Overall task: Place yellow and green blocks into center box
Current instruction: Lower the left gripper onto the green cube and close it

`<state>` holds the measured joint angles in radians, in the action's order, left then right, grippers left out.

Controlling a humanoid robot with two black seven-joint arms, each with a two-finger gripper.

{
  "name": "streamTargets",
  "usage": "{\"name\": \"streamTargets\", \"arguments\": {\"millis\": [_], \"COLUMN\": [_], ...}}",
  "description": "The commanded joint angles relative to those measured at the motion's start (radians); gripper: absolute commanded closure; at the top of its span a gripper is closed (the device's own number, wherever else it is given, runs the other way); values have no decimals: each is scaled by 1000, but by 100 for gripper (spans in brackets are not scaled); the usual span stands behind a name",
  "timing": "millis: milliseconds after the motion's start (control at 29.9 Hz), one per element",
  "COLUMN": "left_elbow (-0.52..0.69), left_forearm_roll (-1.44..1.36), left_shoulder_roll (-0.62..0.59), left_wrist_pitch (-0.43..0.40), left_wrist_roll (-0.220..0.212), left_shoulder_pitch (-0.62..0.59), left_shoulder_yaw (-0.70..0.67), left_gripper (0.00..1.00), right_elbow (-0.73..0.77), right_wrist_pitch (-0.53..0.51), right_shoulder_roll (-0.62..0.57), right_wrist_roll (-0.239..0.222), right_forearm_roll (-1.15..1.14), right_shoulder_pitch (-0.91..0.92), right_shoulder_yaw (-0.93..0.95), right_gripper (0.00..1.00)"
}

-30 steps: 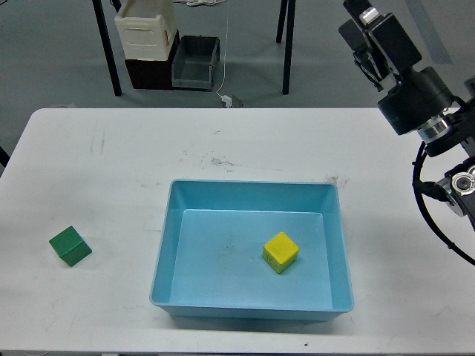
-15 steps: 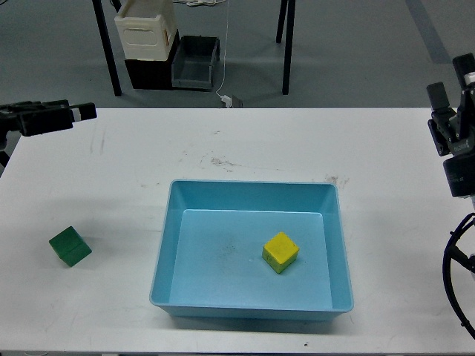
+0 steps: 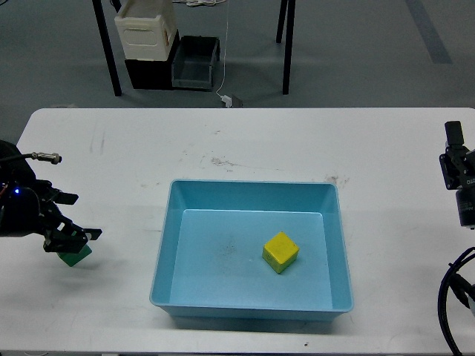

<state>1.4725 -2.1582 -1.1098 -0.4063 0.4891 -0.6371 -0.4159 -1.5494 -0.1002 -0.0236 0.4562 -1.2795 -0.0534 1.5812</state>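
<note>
The green block (image 3: 75, 258) lies on the white table (image 3: 237, 141) at the left, mostly covered by my left gripper (image 3: 73, 236). The gripper hangs right over the block, and its dark fingers look spread apart; I cannot tell if they touch the block. The yellow block (image 3: 280, 252) lies inside the blue box (image 3: 252, 191) at the table's center, right of the box's middle. My right gripper (image 3: 454, 152) is at the right edge of the view, away from both blocks, too dark and cut off to read.
Beyond the table's far edge are black table legs (image 3: 108, 52), a cream crate (image 3: 146, 30) on a dark bin, and a grey bin (image 3: 196, 63) on the floor. A cable of my right arm (image 3: 445, 297) loops at the lower right.
My left arm has come down from the far left edge onto the green block. My right arm has drawn back and lower toward the right edge. Both blocks stay where they were.
</note>
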Motion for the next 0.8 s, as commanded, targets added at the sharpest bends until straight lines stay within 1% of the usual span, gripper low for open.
{"name": "streamTargets", "arguments": {"millis": [0,67,267,468,601,635,702,735,768], "left_elbow": [-64,-98,-135,-146,-172,-172,-179,-184,-192], "left_forearm_roll": [-23,-23,-23,-23,-23,-23,-23,-23,-23], "left_shoulder_roll": [10,19,19,21,44,50,57,59,64], "left_wrist_pitch": [67,87,93,93,93,93,93,93,92], "left_wrist_roll": [0,0,0,0,0,0,0,0,0], "left_shoulder_pitch": [-6,-6,-6,-6,-6,-6,-7,-6,-6], "left_shoulder_yaw": [43,66,126,138,154,155,155,155,157], "left_gripper": [0,0,0,0,1,5,16,18,19], "right_elbow": [2,0,2,2,2,2,2,2,2], "right_wrist_pitch": [0,0,0,0,0,0,0,0,0], "right_shoulder_roll": [2,2,8,11,14,14,14,14,14], "right_wrist_roll": [1,1,1,1,1,1,1,1,1], "right_forearm_roll": [2,2,2,2,2,2,2,2,2], "right_shoulder_pitch": [-9,-11,-13,-19,-17,-19,-19,-19,-19], "right_shoulder_yaw": [0,0,0,0,0,2,2,2,2], "right_gripper": [0,0,0,0,0,0,0,0,0]}}
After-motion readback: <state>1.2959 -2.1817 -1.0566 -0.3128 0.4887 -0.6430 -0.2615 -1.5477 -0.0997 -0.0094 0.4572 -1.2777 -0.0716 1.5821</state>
